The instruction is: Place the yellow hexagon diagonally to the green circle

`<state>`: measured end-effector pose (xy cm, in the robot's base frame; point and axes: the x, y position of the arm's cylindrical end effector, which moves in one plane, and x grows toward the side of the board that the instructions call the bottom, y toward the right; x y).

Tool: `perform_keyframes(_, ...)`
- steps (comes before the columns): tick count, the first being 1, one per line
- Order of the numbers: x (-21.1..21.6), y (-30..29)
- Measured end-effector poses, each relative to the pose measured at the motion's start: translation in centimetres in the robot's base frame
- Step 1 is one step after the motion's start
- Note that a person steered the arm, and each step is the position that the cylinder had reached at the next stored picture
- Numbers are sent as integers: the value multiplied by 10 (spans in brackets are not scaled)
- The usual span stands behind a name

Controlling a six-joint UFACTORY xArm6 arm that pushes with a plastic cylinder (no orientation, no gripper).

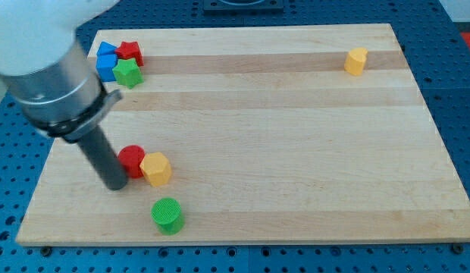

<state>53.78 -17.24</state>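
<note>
- One view covers the whole wooden board (280,136), which lies on a blue perforated table (455,30).
- Low at the view's left, the yellow hexagon (156,168) touches a red cylinder (131,160) on its left side; the two sit as a pair.
- The green circle (167,215) lies just below and slightly right of the hexagon, near the board's bottom edge, with a small gap between them.
- My tip (115,186) rests on the board against the red cylinder's lower-left side, so the cylinder stands between it and the hexagon. The tool is a plain rod with nothing to open or close, and it clamps nothing.
- I judge the rod sits there to shove rightward through the cylinder, sliding the hexagon toward a spot up and to the right of the circle; at present the hexagon is nearly straight above it.
- Top left holds a tight cluster: two blue blocks (106,62), a red block (130,51) and a green star-like block (128,73).
- Another yellow block (356,61) stands alone at the top right, well apart from everything.
</note>
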Motion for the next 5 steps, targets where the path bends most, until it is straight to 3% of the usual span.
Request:
perform_keyframes(3,-53,99)
perform_keyframes(5,-47,77)
